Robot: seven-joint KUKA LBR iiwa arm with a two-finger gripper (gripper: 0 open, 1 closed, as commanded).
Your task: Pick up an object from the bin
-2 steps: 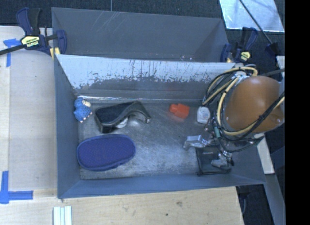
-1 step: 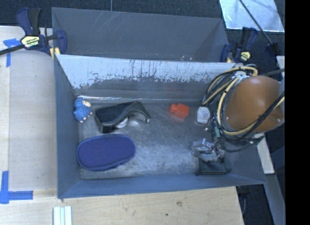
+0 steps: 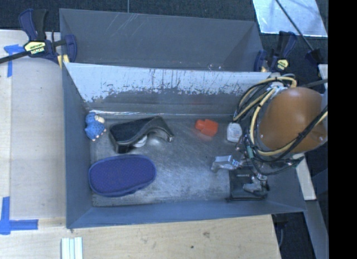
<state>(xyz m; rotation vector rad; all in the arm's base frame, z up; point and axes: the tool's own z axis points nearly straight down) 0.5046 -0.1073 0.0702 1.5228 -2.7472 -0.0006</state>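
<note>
- Close to the front wall at the right end of the bin [image 3: 78,157], the gripper [image 3: 227,164] sits low over the scuffed floor, its silver metal end pointing left toward the middle. Whether the claw is released or clenched cannot be told, and nothing can be seen held in it.
- Just in front of it, against the front wall, lies a black blocky shape [image 3: 245,190], its long side running left to right. Whether it is a loose thing or part of the tool cannot be told.
- At the front left, well apart from the gripper, a blue oval pad [image 3: 121,175] lies flat, its long axis running left to right with the right end tipped slightly toward the back.
- The arm [image 3: 262,157] comes in over the right wall. Its rounded orange cover [image 3: 290,121] stands above the gripper, and yellow and black cables [image 3: 254,107] loop around it.
- Farther back, an orange block [image 3: 206,126] rests on the floor beyond and to the left of the gripper, near it but not touching it.
- A small white piece [image 3: 234,132] lies just right of the orange block, at the edge of the cables.
- At the back left, a black-and-grey tool [image 3: 136,132] lies on its side, its long axis left to right and its grey end pointing right.
- A small blue-and-yellow figure [image 3: 95,125] sits just left of that tool, at the foot of the left wall.
</note>
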